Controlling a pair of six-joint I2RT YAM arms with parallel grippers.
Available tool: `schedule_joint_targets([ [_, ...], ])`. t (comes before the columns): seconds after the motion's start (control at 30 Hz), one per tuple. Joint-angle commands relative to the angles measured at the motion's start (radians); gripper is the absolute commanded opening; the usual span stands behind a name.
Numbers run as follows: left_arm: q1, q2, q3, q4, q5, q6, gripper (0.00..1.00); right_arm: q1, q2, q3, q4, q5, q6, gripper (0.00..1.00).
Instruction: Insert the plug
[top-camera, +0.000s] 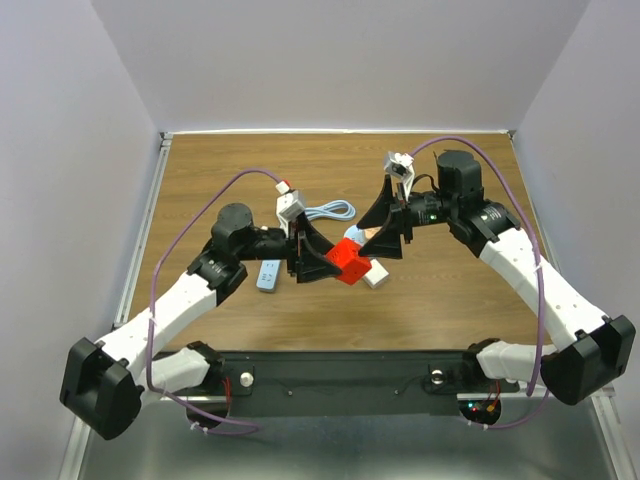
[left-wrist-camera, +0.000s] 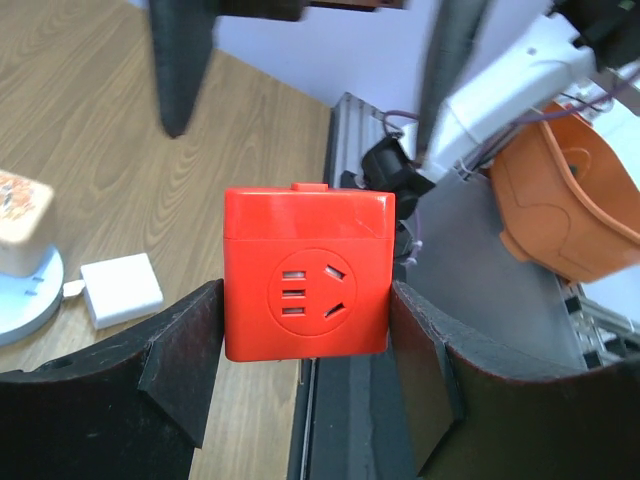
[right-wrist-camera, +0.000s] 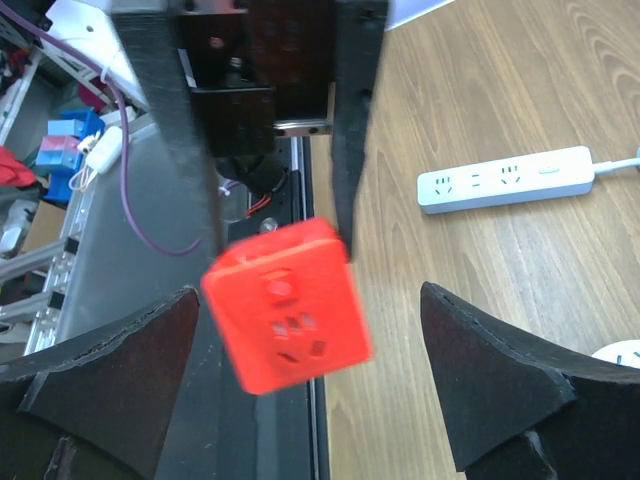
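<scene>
A red socket cube (top-camera: 350, 262) is held off the table between my left gripper's (top-camera: 333, 262) fingers. In the left wrist view my left gripper (left-wrist-camera: 305, 295) is shut on the cube (left-wrist-camera: 305, 275), whose socket face points at the camera. My right gripper (top-camera: 388, 240) is open just right of the cube. In the right wrist view my right gripper (right-wrist-camera: 308, 300) has its jaws wide apart, with the blurred cube (right-wrist-camera: 288, 305) between them, touching neither. A small white plug block (top-camera: 376, 274) lies on the table beside the cube and also shows in the left wrist view (left-wrist-camera: 122, 290).
A white power strip (top-camera: 268, 275) lies left of the cube and shows in the right wrist view (right-wrist-camera: 505, 180). A coiled pale cable (top-camera: 330, 211) lies behind. A beige block on a pale blue disc (left-wrist-camera: 20, 290) sits near the plug. An orange bin (left-wrist-camera: 570, 200) stands off the table.
</scene>
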Motion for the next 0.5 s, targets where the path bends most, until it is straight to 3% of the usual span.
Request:
schedule_joint_targets([
  [0.0,0.004,-0.068,-0.025,0.157,0.124,-0.015,0.0,0.0,-0.003,0.039,0.015,-0.017,-0.016,0.96],
  [0.2,0.006,-0.099,-0.023,0.159,0.169,0.026,0.0,0.001,0.004,0.056,0.016,-0.054,-0.027,0.96],
  [0.47,0.007,-0.071,0.069,-0.055,0.102,0.166,0.0,0.001,-0.006,0.054,0.022,-0.166,-0.029,0.96],
])
